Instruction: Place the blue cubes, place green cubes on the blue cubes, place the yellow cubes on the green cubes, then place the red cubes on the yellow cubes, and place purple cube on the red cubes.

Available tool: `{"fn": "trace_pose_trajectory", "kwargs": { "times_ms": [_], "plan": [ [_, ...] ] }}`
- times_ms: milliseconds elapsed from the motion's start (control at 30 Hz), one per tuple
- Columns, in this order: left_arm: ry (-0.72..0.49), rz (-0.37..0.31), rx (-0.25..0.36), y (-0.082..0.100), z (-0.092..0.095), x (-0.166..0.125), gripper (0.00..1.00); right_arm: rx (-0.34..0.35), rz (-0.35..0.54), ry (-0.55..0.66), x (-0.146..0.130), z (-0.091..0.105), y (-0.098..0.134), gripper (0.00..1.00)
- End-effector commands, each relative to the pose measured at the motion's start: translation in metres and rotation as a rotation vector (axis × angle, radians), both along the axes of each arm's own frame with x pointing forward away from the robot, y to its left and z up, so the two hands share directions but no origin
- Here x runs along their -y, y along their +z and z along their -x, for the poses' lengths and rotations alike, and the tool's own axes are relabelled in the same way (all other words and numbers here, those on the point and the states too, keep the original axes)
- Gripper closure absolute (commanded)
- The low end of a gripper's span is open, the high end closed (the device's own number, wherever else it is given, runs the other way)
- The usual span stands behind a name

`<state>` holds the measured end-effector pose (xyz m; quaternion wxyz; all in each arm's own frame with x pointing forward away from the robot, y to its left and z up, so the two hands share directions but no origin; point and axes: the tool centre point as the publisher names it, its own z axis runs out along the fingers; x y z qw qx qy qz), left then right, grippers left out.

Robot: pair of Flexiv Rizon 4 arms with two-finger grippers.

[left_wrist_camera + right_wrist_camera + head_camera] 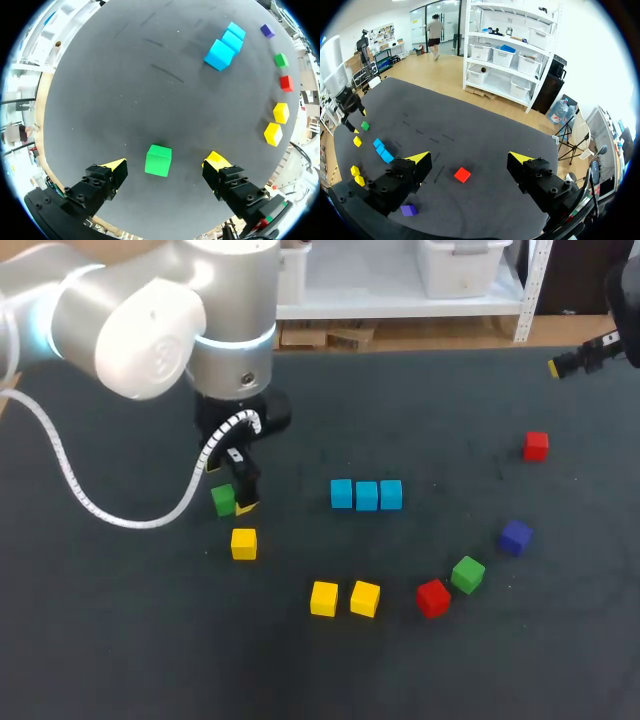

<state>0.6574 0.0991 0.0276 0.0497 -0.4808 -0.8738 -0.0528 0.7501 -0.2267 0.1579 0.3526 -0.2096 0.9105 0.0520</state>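
1. Your base layer looks done: the blue cubes (366, 495) stand side by side in one row near the middle of the desk (120, 650)
2. Nothing is stacked on them yet, so the green, yellow, red and purple placements are all left to do
3. Your left pincer (165, 164) is spread wide and holds nothing. It hangs above a green cube (158, 160), which sits on the desk below, lined up between the fingers with a clear gap on each side. You are not at the grasp of the first green
4. Your right pincer (470, 160) is also wide open and empty, hanging above the far right part of the desk with a red cube (462, 175) on the desk just ahead of it
5. Counts you can check in the head view:
   - Blue: three
   - Green: two, the one at the left pincer and the other green cube (467, 574)
   - Yellow: three, a single yellow cube (243, 543) and a yellow pair (324, 598)
   - Red: two, the far one and the near red cube (433, 597), which is just beside the other green
   - Purple: one purple cube (516, 536)
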Motion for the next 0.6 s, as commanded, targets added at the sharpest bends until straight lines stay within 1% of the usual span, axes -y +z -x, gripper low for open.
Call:
{"fn": "trace_pose_trajectory", "kwargs": {
  "times_ms": [33,100,200,233,600],
  "plan": [
    [-0.025,0.032,0.007,0.003,0.0,0.003,0.0,0.01,0.002,-0.007,-0.001,0.001,-0.002,0.0],
    [-0.079,0.037,0.009,0.011,0.004,0.015,0.0,0.01,0.002,-0.007,-0.001,0.001,-0.002,0.0],
    [-0.226,0.078,0.02,0.023,0.011,0.047,0.0,0.01,0.002,-0.007,-0.001,0.001,-0.002,0.0],
    [-0.33,0.112,0.016,0.027,0.015,0.067,0.0,0.01,0.002,-0.007,-0.001,0.001,-0.002,0.0],
    [-0.33,0.112,0.016,0.027,0.015,0.067,0.0,0.01,0.002,-0.007,-0.001,0.001,-0.002,0.0]
  ]
}}
